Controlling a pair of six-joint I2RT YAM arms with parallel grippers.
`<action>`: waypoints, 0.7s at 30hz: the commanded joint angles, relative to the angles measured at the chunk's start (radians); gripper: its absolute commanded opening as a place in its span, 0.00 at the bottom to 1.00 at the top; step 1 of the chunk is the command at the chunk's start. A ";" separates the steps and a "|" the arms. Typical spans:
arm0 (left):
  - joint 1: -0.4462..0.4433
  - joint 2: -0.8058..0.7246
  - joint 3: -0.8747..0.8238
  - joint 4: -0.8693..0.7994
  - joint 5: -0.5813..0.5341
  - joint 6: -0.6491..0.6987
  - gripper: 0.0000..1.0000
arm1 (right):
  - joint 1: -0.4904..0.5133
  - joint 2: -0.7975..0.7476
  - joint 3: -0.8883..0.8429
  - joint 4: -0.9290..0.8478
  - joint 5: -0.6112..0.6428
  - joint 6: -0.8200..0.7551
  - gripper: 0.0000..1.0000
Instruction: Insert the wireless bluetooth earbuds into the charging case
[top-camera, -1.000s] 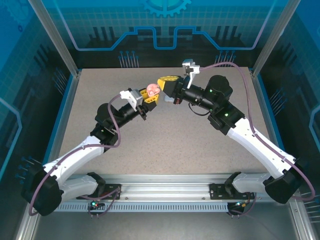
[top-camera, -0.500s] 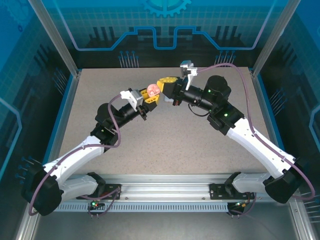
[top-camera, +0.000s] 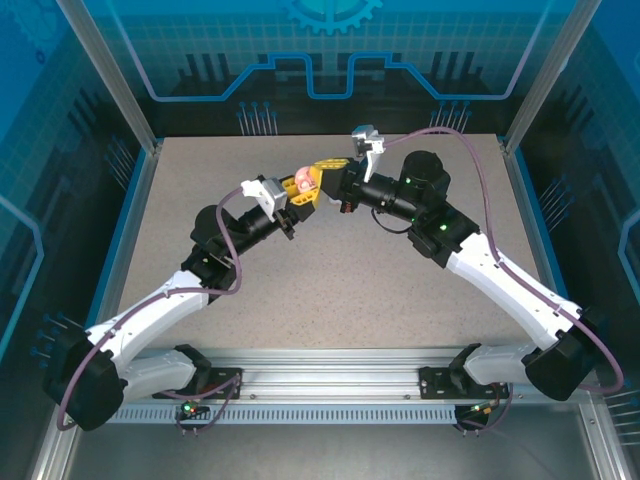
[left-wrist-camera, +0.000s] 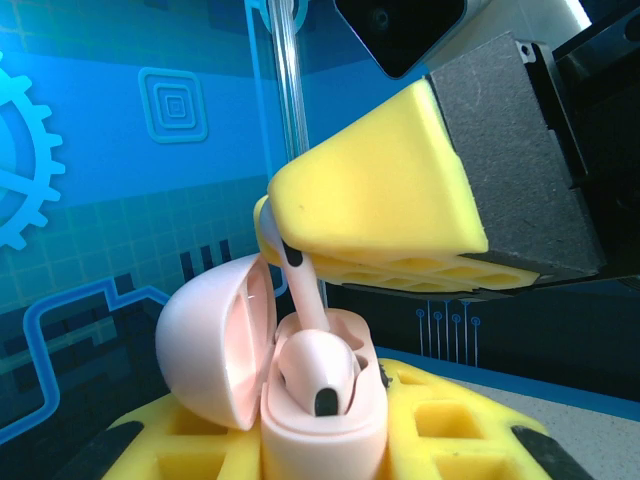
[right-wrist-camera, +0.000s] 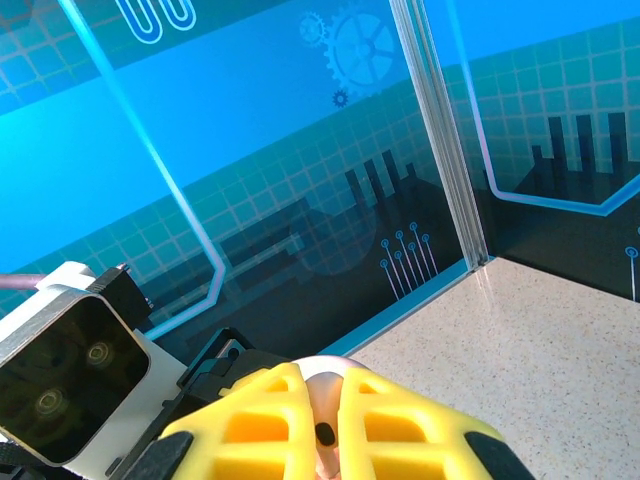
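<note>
Holding the open pink charging case (left-wrist-camera: 322, 425) above the table (top-camera: 330, 290), my left gripper (top-camera: 303, 191) is clamped on its base. My right gripper (top-camera: 327, 171) pinches a pinkish earbud (left-wrist-camera: 303, 288), stem dipping into the case beside a second bud (left-wrist-camera: 318, 372) already seated.
</note>
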 joint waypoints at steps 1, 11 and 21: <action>-0.008 0.001 0.039 0.017 0.015 -0.013 0.00 | 0.005 0.002 -0.017 -0.005 0.003 -0.014 0.09; -0.010 0.000 0.040 0.016 0.012 -0.009 0.00 | -0.007 -0.014 -0.041 -0.008 0.001 -0.016 0.09; -0.010 -0.003 0.043 0.011 0.007 -0.002 0.00 | -0.019 -0.035 -0.072 -0.003 0.000 -0.018 0.09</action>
